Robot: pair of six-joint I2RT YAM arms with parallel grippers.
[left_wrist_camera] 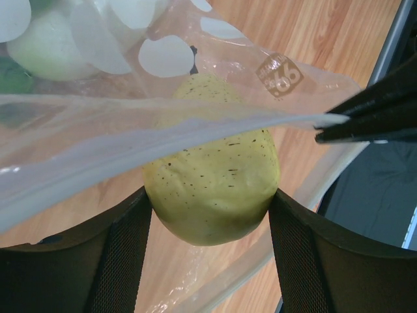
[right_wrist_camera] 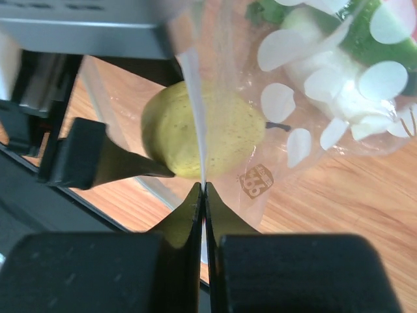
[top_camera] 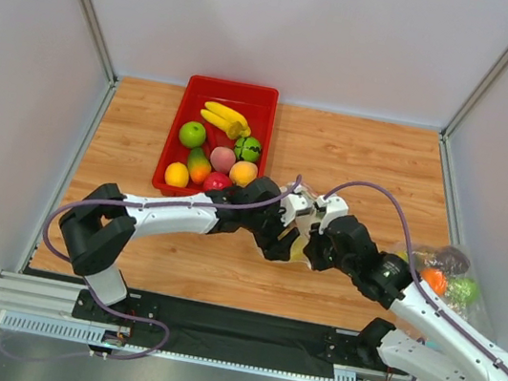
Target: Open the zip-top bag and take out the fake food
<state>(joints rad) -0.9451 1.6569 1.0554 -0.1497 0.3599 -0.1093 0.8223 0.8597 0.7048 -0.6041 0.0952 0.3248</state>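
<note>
The zip-top bag, clear with white dots, lies open on the wood between both arms. A pale yellow pear-like fruit sits in its mouth, and my left gripper is shut on it, one finger against each side. My right gripper is shut on the bag's upper lip, a thin film held edge-on above the pear. Deeper in the bag lie a white vegetable and a dark green piece. In the top view the left gripper and right gripper meet mid-table.
A red tray at the back left holds bananas, a green apple, oranges and other toy fruit. A plain clear bag with orange, purple and green pieces lies at the right edge. Walls enclose the table on three sides.
</note>
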